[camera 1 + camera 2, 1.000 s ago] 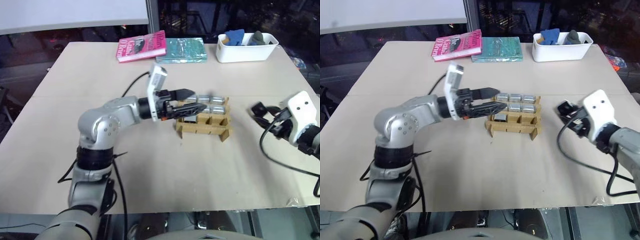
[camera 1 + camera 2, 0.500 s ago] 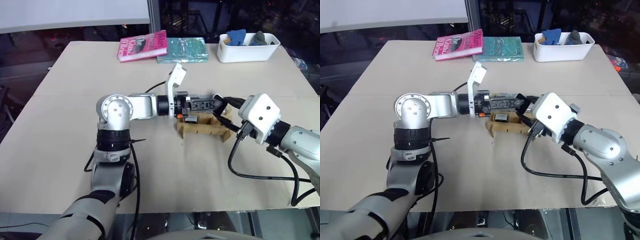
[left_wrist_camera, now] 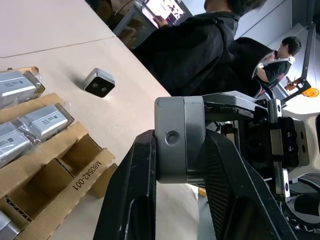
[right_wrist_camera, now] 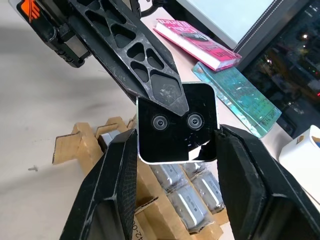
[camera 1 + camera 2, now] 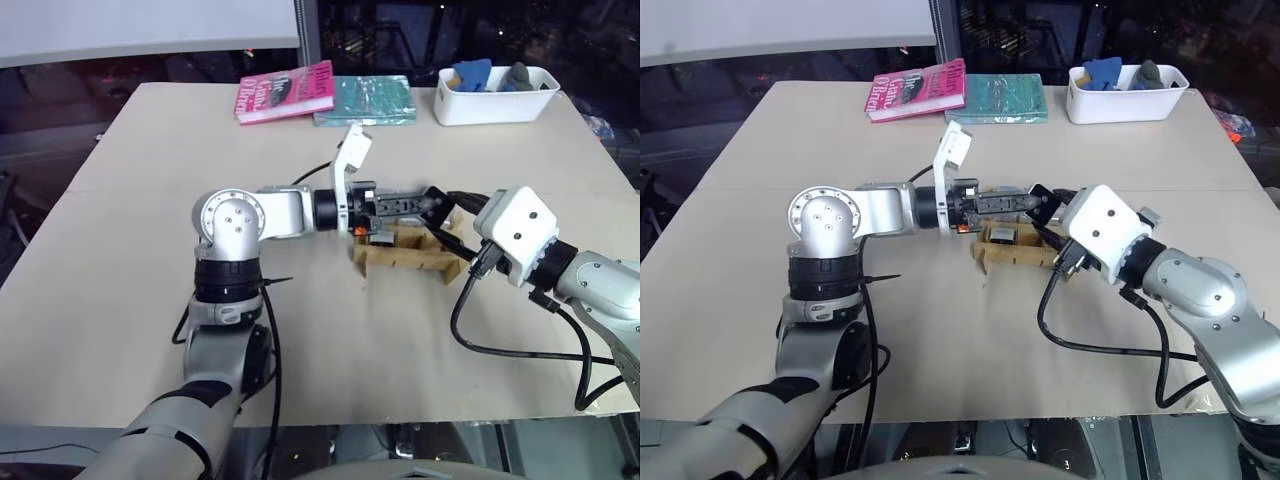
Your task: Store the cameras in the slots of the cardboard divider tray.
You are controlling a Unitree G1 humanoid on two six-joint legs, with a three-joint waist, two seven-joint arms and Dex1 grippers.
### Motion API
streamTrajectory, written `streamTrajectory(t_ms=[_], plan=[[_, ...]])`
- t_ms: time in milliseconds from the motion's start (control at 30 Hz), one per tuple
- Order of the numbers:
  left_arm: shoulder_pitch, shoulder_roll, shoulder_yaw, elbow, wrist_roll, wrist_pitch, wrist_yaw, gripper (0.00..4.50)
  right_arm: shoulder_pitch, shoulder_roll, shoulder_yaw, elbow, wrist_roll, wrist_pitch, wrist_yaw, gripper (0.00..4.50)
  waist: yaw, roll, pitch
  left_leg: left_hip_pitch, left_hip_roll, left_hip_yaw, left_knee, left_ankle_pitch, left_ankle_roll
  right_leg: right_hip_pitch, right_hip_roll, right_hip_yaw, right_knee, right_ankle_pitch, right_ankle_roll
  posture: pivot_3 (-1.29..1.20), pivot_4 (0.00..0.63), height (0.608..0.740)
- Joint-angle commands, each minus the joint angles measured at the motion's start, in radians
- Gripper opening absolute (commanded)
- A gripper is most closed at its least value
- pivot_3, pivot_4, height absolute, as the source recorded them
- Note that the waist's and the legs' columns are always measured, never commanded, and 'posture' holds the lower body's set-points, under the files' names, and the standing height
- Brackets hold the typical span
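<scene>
A camera [image 4: 175, 122], silvery with a black lens face, hangs above the cardboard divider tray [image 5: 405, 256] between both grippers. My left gripper [image 3: 180, 136] reaches in from the left and is shut on its silvery body [image 3: 179, 140]. My right gripper [image 4: 176, 146] comes from the right, and its fingers [image 4: 112, 180] press close against the camera's two sides. Several wrapped cameras [image 3: 44, 120] lie in the tray's far slots, while the near slots [image 3: 37, 192] stand open. Another camera [image 3: 98, 82] lies loose on the table beyond the tray.
A pink book [image 5: 285, 92], a teal book [image 5: 365, 100] and a white bin [image 5: 495, 96] with blue and grey items line the table's far edge. My right arm's black cable [image 5: 500, 345] loops over the table. People [image 3: 200, 45] sit beyond the table.
My right arm swung in from the right and met the left gripper over the tray. In the last half second the left fingers stayed closed on the camera.
</scene>
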Motion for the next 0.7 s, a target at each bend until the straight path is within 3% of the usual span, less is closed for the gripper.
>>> streamTrajectory(t_ms=[33,100,133,333,500,700], plan=[[-0.035,0.056,0.017,0.008,0.040,-0.103,-0.047,0.75,0.074,-0.002,-0.142,0.059,0.086,-0.066,0.105,3.47,0.002,0.000,0.000,0.000,0.000,0.000,0.000,0.000,0.000,0.000,0.000,0.000,0.000,0.000,0.000,0.00,0.150,0.740],[-0.042,0.088,0.005,0.027,0.071,-0.151,-0.075,0.75,0.105,-0.008,-0.206,0.151,0.097,-0.135,0.164,4.41,0.001,0.000,0.000,0.000,0.000,0.000,0.000,0.000,0.000,0.000,0.001,0.000,-0.001,0.000,0.000,0.00,0.150,0.740],[-0.042,0.105,-0.006,0.034,0.086,-0.174,-0.094,0.75,0.099,-0.009,-0.238,0.211,0.111,-0.161,0.191,4.47,0.000,0.000,0.000,0.000,0.000,0.000,0.000,0.000,0.000,0.000,0.001,0.000,-0.001,0.000,0.000,0.00,0.150,0.740],[-0.026,0.154,-0.066,0.031,0.153,-0.259,-0.174,0.75,-0.068,-0.023,-0.306,0.545,0.157,-0.253,0.307,4.47,-0.002,0.000,0.000,0.001,0.000,0.001,0.000,0.000,0.000,0.000,0.002,0.001,0.000,0.000,0.000,0.00,0.150,0.740],[-0.019,0.195,-0.109,0.026,0.190,-0.302,-0.243,0.75,-0.120,-0.121,-0.319,0.637,0.196,-0.235,0.445,4.47,0.001,0.001,0.001,0.000,0.000,0.001,-0.002,0.000,0.000,0.000,0.001,0.001,-0.002,0.000,0.000,0.00,0.150,0.740],[-0.033,0.282,-0.256,0.051,0.328,-0.465,-0.421,0.75,0.126,-0.251,-0.487,0.517,0.346,-0.131,0.657,4.47,0.013,0.001,0.001,-0.002,0.000,0.000,-0.002,0.000,0.001,0.000,0.000,-0.002,-0.003,0.000,0.000,0.00,0.150,0.740]])
